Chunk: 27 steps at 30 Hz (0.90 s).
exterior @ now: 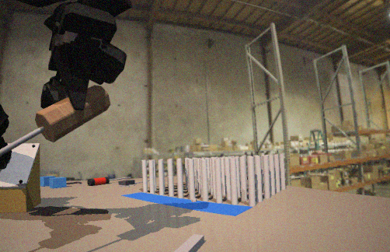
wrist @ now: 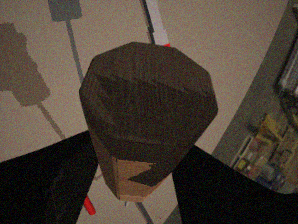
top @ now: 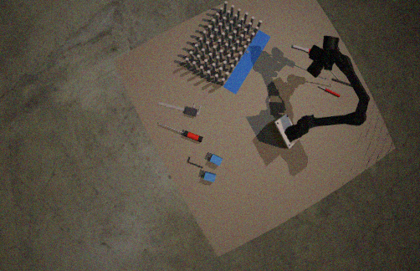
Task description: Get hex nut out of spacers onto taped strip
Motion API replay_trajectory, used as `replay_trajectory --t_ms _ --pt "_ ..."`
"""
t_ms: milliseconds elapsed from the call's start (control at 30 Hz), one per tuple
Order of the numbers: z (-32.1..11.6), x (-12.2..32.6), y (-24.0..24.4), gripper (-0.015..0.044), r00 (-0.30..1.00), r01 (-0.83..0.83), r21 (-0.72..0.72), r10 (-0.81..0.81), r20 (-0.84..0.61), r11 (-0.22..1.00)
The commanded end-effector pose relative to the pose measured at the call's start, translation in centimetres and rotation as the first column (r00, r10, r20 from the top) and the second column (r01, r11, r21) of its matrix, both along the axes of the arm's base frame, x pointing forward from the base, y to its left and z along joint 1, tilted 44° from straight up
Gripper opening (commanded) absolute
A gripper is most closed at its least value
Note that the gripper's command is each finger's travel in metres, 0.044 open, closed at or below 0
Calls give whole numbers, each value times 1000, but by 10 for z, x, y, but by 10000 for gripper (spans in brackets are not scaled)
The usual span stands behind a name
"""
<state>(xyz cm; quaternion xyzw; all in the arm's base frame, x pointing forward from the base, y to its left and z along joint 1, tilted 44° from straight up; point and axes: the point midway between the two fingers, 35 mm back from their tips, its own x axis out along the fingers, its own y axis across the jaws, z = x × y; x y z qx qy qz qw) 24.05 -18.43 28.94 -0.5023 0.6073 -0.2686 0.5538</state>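
Observation:
My gripper (exterior: 67, 106) (wrist: 138, 139) is shut on the wooden handle (exterior: 56, 116) (wrist: 145, 90) of a tool, high above the table. Its thin metal rod (exterior: 19, 141) slants down and left in the exterior view, away from the spacers. The pale spacers (top: 221, 42) (exterior: 218, 180) stand upright in dense rows. The blue taped strip (top: 240, 73) (exterior: 227, 208) lies flat along their front. A tiny pale speck (exterior: 193, 200) shows at the strip's spacer-side edge; it is too small to confirm as the nut. The hand and tool are clear of spacers and strip.
A pale bar (top: 300, 48) (exterior: 189, 243) (wrist: 159, 25) and a red-handled tool (top: 332, 92) (wrist: 89, 205) lie near the arm. A white-faced box (exterior: 17, 167) stands left. Further off lie a red-black screwdriver (top: 192, 135), a grey-headed tool (top: 191, 111) and blue blocks (top: 216, 160) (top: 209, 176).

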Motion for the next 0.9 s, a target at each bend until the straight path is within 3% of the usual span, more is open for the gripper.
replay_trajectory --t_ms 0,433,867 --pt "5 -6 -5 0 989 -20 -45 13 -147 999" --pt "18 -22 -16 0 837 -96 -107 22 -547 990" --pt "31 -37 -25 0 523 -157 -96 0 -852 983"
